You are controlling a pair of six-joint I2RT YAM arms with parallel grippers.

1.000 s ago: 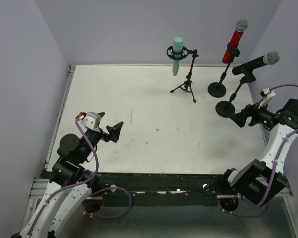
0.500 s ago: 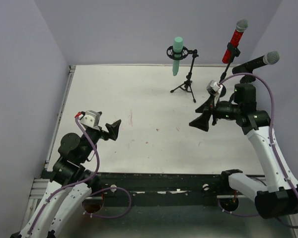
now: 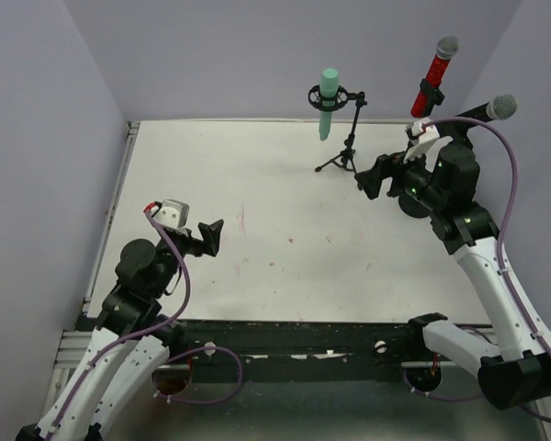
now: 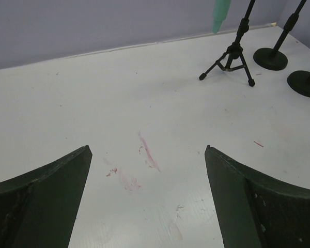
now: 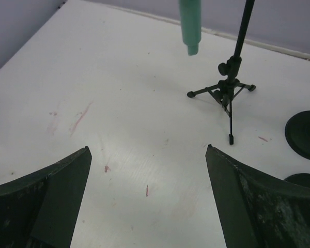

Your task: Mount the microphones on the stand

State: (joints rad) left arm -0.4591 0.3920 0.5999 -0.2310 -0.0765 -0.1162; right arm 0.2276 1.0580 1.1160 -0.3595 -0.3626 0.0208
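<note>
All three microphones sit on stands at the back of the table. The mint-green mic [image 3: 328,101] hangs in a ring mount on a small tripod stand [image 3: 347,154]. The red mic [image 3: 433,72] and the black mic [image 3: 477,114] sit clipped on round-base stands. My right gripper [image 3: 373,176] is open and empty, raised just right of the tripod. Its wrist view shows the mint-green mic [image 5: 190,26] and the tripod [image 5: 225,90] ahead. My left gripper [image 3: 211,239] is open and empty, high over the left of the table. Its wrist view shows the tripod [image 4: 230,57] far ahead.
Two round stand bases [image 4: 270,58] [image 4: 305,82] stand at the back right, partly hidden by my right arm in the top view. Faint red smears [image 4: 147,152] mark the white table. Lilac walls close in the back and both sides.
My right arm swung from the right edge out over the table's middle, then rose back toward the stands. The left gripper barely shifted. The mics stayed on their stands.
</note>
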